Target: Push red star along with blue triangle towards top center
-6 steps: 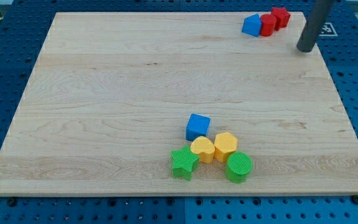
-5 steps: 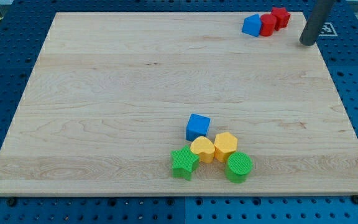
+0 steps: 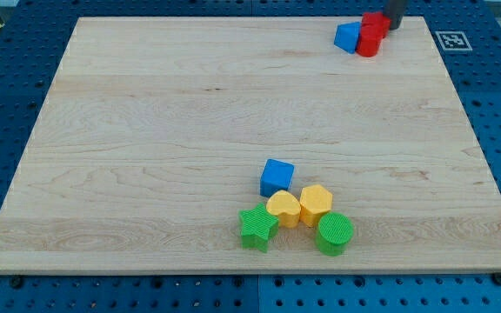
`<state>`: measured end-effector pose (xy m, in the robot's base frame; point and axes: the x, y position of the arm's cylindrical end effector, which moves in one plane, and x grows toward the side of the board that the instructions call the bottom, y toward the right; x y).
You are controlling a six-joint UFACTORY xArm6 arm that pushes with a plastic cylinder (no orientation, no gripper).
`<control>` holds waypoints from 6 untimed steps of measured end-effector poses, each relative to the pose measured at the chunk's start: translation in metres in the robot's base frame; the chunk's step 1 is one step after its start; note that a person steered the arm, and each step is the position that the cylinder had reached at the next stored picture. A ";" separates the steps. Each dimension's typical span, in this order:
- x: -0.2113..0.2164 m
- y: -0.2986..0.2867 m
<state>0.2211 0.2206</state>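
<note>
My tip (image 3: pixel 393 28) is a bare dark rod w/ no jaws, so it holds nothing; it just presses, sitting at the view's top right corner of the pale wooden board (image 3: pixel 146 130). Touching it on its left side is a red plastic block (image 3: pixel 374 23), prob. the red star, though the shape is hard to make out. Just beyond that, left and slightly below, sits a second red rounded block (image 3: pixel 368 43), and against it the blue triangle block (image 3: pixel 348 36). Far off toward the view's bottom, well apart from the tip: blue cube (image 3: pixel 277 177), yellow heart-ish block (image 3: pixel 283 209), yellow hexagon block (image 3: pixel 316 204), green star block (image 3: pixel 257 228), green cylinder block (image 3: pixel 334 233), all clustered. Step in hand, as I judge it: contact made, push starting. Next move needs a steady leftward slide along the top edge, keeping star and triangle in line so neither slips off sideways.
</note>
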 end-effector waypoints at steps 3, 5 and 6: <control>0.038 -0.039; 0.038 -0.082; 0.038 -0.098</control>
<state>0.2591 0.1230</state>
